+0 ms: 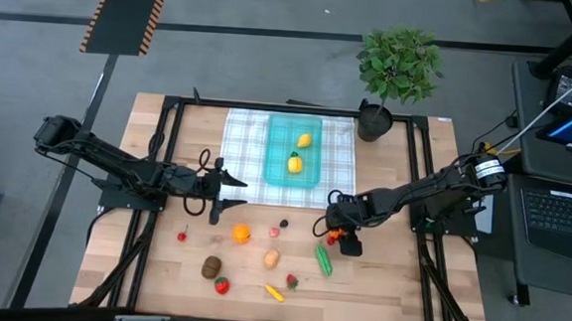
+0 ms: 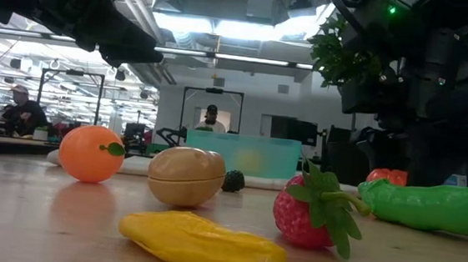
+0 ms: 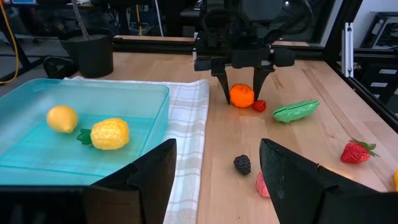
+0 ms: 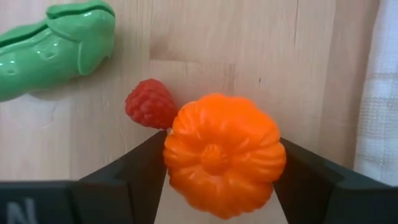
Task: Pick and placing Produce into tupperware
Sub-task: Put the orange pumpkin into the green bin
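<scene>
While the ribbed orange fruit (image 4: pixel 224 162), a small toy pumpkin by its look, sits on the bare wood between my right gripper (image 3: pixel 243 93) fingers, I judge I am at the moment of the grab: in the right wrist view each finger lies against a flank of the fruit, yet whether the pinch is firm I cannot tell. A small red berry (image 4: pixel 150 103) touches the pumpkin on one side, so I came straight down over the fruit to keep the berry outside my fingers. The green pea pod (image 1: pixel 324 258) lies just beside, clear of the grip. The teal tupperware (image 1: pixel 275 170) rests on the checked cloth (image 1: pixel 243 138) near the far edge, already holding a lemon (image 3: pixel 62 118) and a bumpy yellow fruit (image 3: pixel 110 133). My left gripper (image 1: pixel 233 185) hovers spread and empty beside the cloth, leaving the tub's mouth free. The round orange (image 1: pixel 241 233), potato (image 2: pixel 185 175), strawberry (image 2: pixel 307 210) and others wait nearer the front.
</scene>
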{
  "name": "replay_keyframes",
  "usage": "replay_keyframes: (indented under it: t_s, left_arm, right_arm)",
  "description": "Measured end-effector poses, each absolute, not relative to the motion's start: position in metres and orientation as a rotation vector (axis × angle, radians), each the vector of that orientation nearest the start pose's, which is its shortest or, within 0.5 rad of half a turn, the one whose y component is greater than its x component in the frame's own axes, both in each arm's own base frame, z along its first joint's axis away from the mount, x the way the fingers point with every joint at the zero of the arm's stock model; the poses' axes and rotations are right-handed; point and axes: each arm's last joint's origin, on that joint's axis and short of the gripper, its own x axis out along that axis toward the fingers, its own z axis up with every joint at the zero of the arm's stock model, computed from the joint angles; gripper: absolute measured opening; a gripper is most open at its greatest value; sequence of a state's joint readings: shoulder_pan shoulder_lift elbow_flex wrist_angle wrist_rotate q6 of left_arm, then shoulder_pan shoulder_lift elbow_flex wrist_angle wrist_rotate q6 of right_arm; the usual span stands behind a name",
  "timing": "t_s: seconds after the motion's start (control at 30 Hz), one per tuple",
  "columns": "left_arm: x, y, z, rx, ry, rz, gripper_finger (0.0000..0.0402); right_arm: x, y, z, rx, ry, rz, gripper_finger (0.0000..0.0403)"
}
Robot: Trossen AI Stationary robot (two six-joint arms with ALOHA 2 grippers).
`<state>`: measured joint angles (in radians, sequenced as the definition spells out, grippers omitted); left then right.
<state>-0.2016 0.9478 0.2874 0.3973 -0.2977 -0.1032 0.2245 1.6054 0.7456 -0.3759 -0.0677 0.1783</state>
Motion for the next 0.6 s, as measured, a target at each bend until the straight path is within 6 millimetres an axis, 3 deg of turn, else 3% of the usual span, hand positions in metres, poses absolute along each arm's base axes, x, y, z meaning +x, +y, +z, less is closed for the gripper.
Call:
replay_keyframes:
  t_s: [0.37, 0.6]
  left_arm:
    - [0.1863, -0.0293, 0.1902, -0.037, 0.25, 0.109, 0.0222]
    - [0.1863, -0.0293, 0.1901, -0.037, 0.25, 0.109, 0.0219]
  right_arm:
    - [0.2592, 0.061, 0.1293, 0.075, 1.255, 0.126, 0.0229]
    - [0.2591, 0.0607, 0.1292, 0.076, 1.255, 0.119, 0.0188]
